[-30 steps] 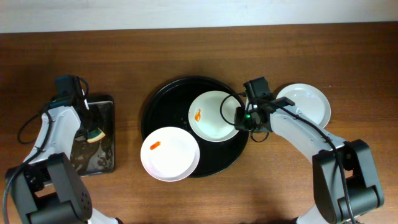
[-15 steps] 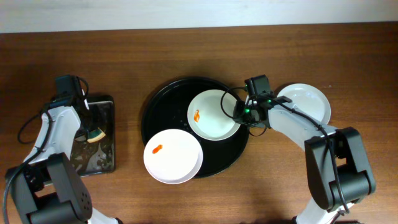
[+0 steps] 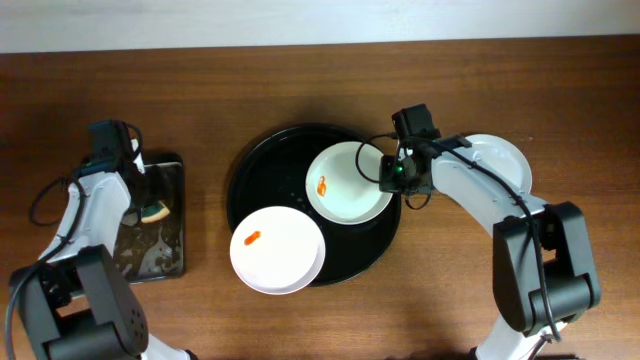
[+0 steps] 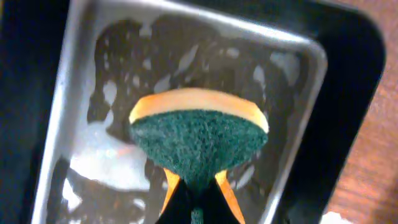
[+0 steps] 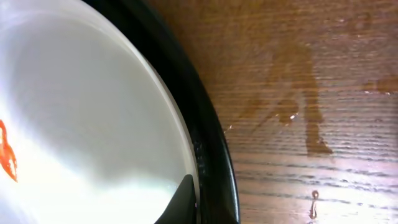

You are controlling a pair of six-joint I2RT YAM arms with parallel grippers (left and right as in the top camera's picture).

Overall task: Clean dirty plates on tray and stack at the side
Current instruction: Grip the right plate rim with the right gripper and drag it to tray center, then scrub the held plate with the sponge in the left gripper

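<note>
Right pincer [image 3: 392, 178] sits at the right-hand rim of one dirty plate [image 3: 345, 195]. That plate lies in the round black tray [image 3: 255, 170] at the middle of the counter [image 3: 560, 80], toward the tray's right side. From the wrist view, one dark fingertip [image 5: 185, 198] lies over the plate's rim. The other is out of sight, so whether the pincer grips the plate cannot be told. An orange smear [image 3: 321, 185] marks the plate's left part. A second plate [image 3: 285, 262], also smeared, overhangs the tray's rim on the side nearest the robot's edge. A third plate [image 3: 500, 160] rests on bare wood just right of the tray, partly under the right arm. Near the left edge, the left pincer [image 3: 150, 205] is clamped on a green-faced sponge [image 4: 199, 140] above a wet rectangular tray [image 3: 165, 258].
</note>
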